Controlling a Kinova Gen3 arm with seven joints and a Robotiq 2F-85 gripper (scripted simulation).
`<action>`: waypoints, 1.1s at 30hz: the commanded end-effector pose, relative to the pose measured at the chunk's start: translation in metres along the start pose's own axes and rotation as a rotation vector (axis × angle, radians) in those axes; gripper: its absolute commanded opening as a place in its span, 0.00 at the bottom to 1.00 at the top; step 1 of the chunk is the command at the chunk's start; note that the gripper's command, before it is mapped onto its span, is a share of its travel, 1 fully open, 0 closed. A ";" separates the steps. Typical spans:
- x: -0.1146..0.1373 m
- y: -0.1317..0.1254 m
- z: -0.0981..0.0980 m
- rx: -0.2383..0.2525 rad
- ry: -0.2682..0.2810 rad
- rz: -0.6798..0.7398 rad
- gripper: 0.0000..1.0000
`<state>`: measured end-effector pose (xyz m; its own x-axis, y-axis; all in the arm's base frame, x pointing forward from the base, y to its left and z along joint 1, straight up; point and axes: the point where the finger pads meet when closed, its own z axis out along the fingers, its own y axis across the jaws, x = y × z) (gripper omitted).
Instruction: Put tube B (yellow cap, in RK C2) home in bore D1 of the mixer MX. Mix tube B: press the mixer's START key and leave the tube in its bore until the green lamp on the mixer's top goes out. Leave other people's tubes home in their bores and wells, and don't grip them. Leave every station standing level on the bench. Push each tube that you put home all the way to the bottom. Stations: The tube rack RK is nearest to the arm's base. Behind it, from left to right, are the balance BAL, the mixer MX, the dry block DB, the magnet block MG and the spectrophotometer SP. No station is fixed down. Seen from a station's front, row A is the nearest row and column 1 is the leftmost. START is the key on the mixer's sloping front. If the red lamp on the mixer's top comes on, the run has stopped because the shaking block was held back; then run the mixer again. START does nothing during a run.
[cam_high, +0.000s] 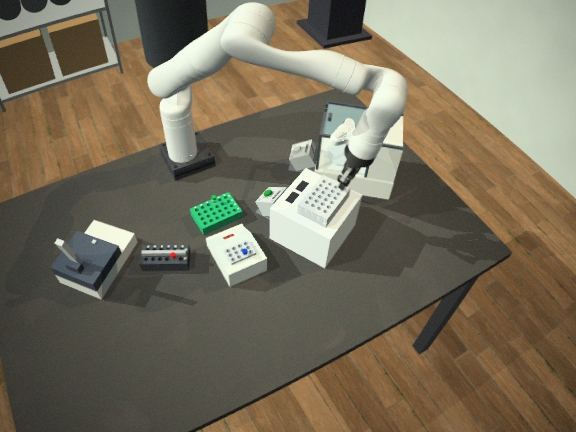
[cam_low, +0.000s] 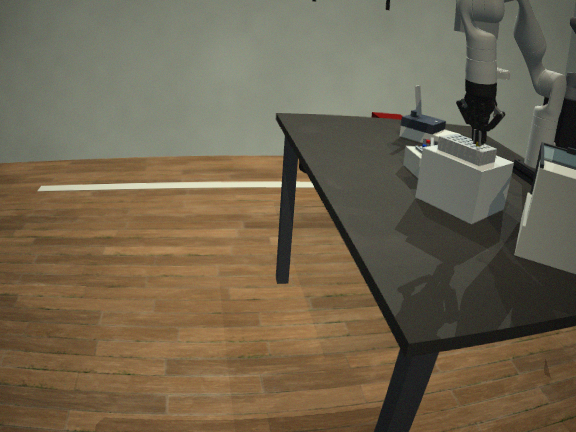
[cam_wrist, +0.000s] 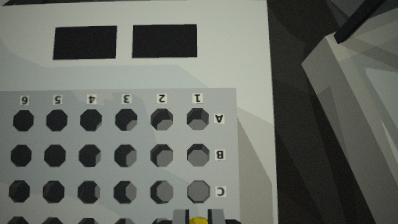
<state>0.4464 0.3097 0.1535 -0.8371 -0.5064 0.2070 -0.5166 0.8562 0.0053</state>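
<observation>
My gripper (cam_high: 343, 183) (cam_low: 478, 137) (cam_wrist: 198, 220) points down over the mixer's block. It is shut on tube B, whose yellow cap (cam_low: 477, 144) (cam_wrist: 198, 220) shows between the fingertips. The cap is in line with column 1, just past bore C1, at the place of bore D1; how deep the tube sits is hidden. The mixer (cam_high: 300, 232) (cam_low: 445, 182) (cam_wrist: 252, 60) stands on the bench. The two windows on its top are dark, with no green or red light seen. The green START key (cam_high: 268, 192) is on the sloping front part.
The balance (cam_high: 382, 170) (cam_low: 547, 220) stands close beside the mixer. The green rack (cam_high: 202, 224) holds a green-capped tube (cam_high: 214, 197). The dry block (cam_high: 225, 262) holds a blue-capped tube (cam_high: 245, 251), the magnet block (cam_high: 164, 266) a red-capped tube (cam_high: 173, 255). The spectrophotometer (cam_high: 117, 230) is farthest off.
</observation>
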 end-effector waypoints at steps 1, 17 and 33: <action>-0.001 -0.003 0.003 0.009 -0.003 0.007 0.10; 0.001 -0.004 0.000 0.009 0.002 0.006 0.10; 0.000 -0.001 -0.001 0.003 -0.001 0.002 0.10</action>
<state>0.4465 0.3096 0.1517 -0.8374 -0.5060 0.2069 -0.5162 0.8564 0.0051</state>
